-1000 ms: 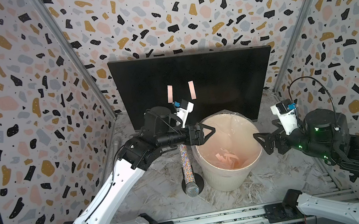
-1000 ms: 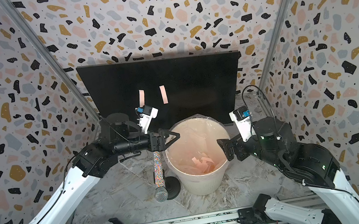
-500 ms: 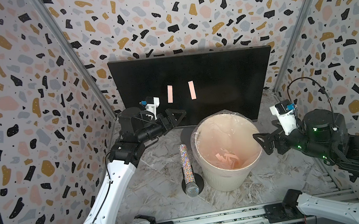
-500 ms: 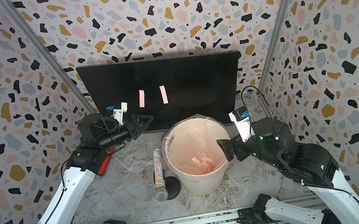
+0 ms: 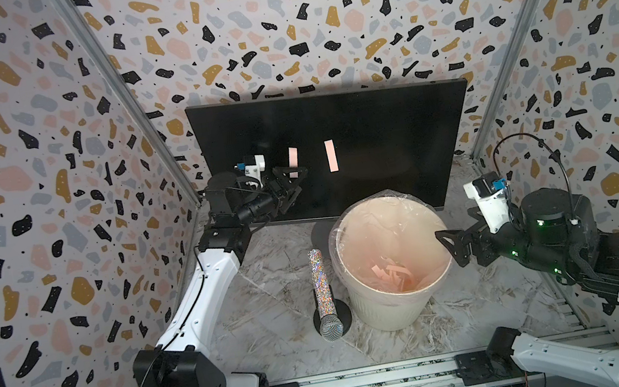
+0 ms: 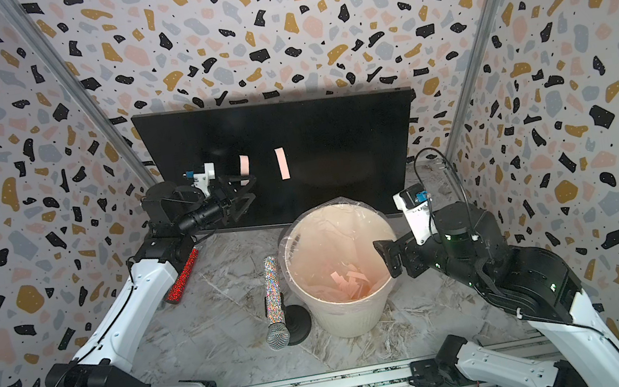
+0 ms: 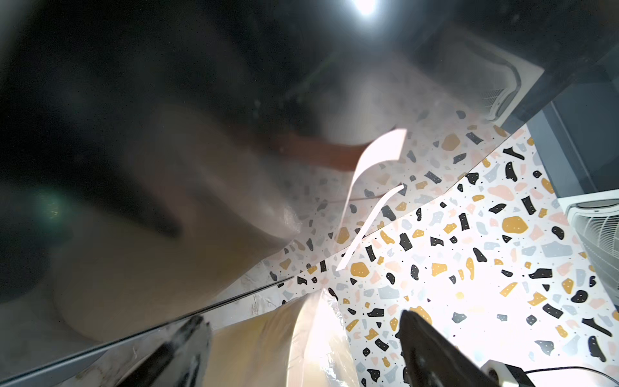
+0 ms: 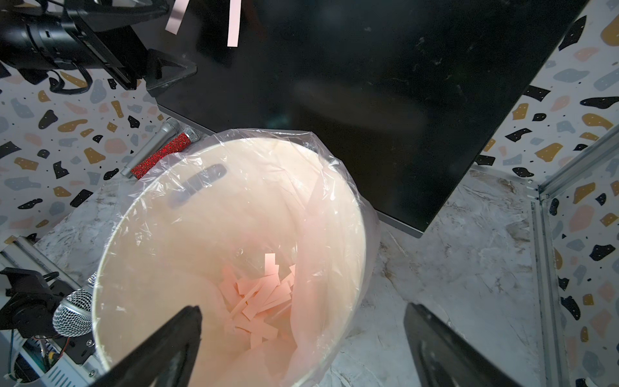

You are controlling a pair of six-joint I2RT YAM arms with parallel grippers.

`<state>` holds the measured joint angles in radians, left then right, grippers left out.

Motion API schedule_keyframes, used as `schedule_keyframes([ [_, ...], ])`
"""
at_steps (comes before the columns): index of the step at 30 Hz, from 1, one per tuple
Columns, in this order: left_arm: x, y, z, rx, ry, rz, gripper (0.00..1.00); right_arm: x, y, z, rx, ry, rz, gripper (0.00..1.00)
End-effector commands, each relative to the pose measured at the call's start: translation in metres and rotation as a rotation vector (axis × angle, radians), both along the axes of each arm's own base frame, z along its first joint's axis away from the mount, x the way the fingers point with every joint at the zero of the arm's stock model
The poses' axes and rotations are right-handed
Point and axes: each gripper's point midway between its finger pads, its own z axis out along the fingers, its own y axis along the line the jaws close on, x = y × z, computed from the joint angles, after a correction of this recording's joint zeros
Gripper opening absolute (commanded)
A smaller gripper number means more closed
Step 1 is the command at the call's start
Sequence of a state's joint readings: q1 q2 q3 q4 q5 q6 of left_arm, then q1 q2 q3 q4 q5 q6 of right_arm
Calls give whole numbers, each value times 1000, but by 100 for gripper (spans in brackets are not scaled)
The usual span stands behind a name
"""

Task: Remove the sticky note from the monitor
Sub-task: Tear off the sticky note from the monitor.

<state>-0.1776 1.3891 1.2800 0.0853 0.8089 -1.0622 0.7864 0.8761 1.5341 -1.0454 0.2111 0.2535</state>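
Left gripper [image 5: 296, 184] is open at the lower end of the left note [image 5: 293, 158], low on the monitor [image 5: 373, 129] at the far wall; contact cannot be told. A second note [image 5: 331, 155] sticks just right of it. Right gripper [image 5: 449, 249] is open beside the bin [image 5: 385, 313].

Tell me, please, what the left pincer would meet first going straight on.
The left pincer would probably meet the pink sticky note nearest it on the monitor; depth is unclear.

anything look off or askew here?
Left sticky note on the monitor hangs tilted, lower end seemingly lifting off the screen; the right note sits straight. A red glitter microphone lies flat near the monitor's corner.
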Motion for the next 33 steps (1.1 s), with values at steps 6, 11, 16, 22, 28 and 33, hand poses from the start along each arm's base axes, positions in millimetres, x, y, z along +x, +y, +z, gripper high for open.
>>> schedule_keyframes([
  [6,3,-2,42,-67,-112,-29,65,4,0,5,-3,-21,-8,100],
  [11,1,-2,46,-69,-119,-34,43,5,1,6,-5,-22,-7,100],
  [16,-1,-2,46,-70,-121,-37,22,4,1,9,0,-29,-3,100],
  [22,-5,-1,41,-67,-109,-34,1,3,1,11,4,-32,1,100],
  [28,-10,0,35,-49,-101,-33,0,3,0,12,2,-37,-1,100],
  [33,-16,1,28,-35,-95,-36,0,3,0,12,-1,-39,0,100],
])
